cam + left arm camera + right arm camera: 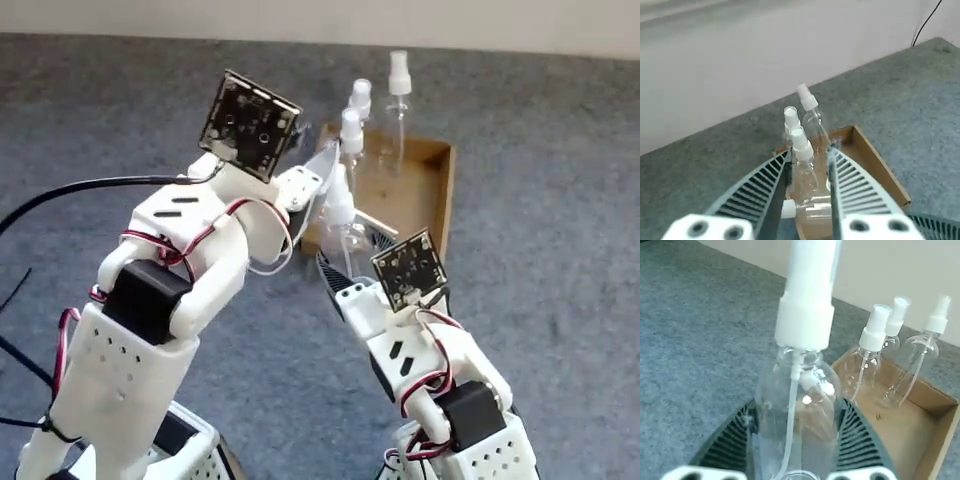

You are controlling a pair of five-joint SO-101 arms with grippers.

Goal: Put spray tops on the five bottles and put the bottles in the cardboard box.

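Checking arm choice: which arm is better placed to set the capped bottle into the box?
Right. The right gripper clamps the bottle, spray top on, and the box lies just ahead. The left gripper is up by the top, not around the body.

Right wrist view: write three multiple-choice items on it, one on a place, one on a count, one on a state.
1. Where is the nearest bottle? A) on a shelf B) between the right gripper's jaws C) in a person's hand
2. How many bottles stand in the cardboard box? A) three B) one C) five
3. The nearest bottle's neck is: A) bare B) corked C) fitted with a white spray top
Answers: 1 B, the jaws press its sides. 2 A, three upright bottles show behind it. 3 C, the top sits on its neck.
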